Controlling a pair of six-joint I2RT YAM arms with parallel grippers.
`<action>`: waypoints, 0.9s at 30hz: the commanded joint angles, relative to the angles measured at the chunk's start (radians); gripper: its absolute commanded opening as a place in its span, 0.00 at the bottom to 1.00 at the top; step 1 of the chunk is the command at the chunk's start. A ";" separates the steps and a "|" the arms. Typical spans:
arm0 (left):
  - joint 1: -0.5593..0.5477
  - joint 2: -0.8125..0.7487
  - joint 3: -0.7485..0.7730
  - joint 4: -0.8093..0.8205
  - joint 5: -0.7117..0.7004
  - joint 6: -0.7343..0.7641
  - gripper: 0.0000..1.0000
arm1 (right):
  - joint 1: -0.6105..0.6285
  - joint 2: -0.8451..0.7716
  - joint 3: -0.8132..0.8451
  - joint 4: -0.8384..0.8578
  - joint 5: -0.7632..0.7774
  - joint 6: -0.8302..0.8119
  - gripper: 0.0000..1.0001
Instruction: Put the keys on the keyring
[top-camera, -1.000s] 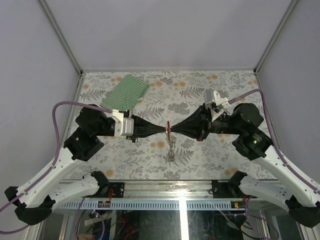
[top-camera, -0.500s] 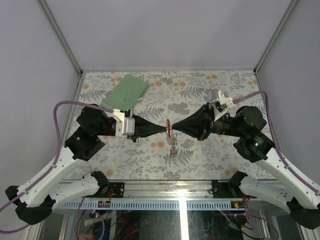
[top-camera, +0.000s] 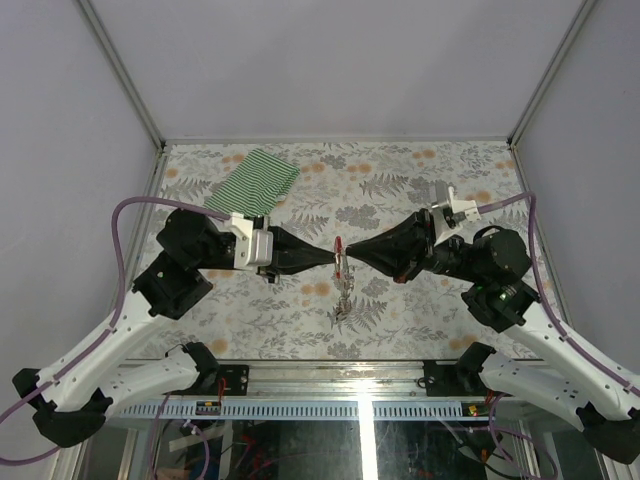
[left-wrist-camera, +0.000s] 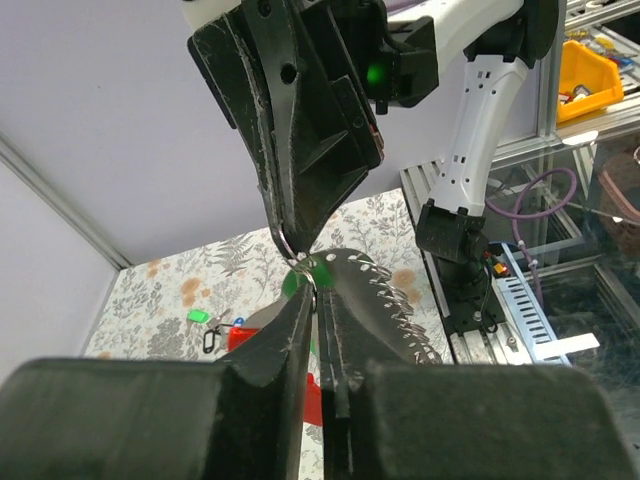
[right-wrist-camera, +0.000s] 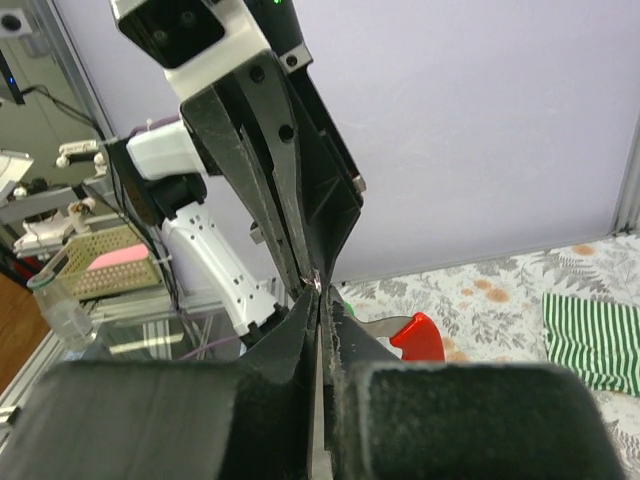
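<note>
Left gripper and right gripper tip to tip above the floral tabletop, both pinched closed on the red keyring between them, keys trailing beneath, green striped cloth far left.

The keyring hangs above mid-surface between left claw at nine o'clock and right claw at three, keys at six, cloth at eleven.

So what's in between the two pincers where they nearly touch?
The red keyring, with silvery keys dangling below it. It sits right between the tips of the left pincer and the right pincer; the top view shows it best.
</note>
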 joint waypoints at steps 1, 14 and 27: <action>-0.006 0.004 0.006 0.094 0.018 -0.080 0.09 | -0.001 -0.038 -0.015 0.273 0.092 0.060 0.00; -0.024 0.010 -0.003 0.157 -0.097 -0.126 0.14 | -0.001 -0.028 -0.066 0.395 0.107 0.113 0.00; -0.026 -0.038 -0.119 0.481 -0.174 -0.320 0.29 | -0.001 -0.047 -0.012 0.236 0.017 -0.035 0.00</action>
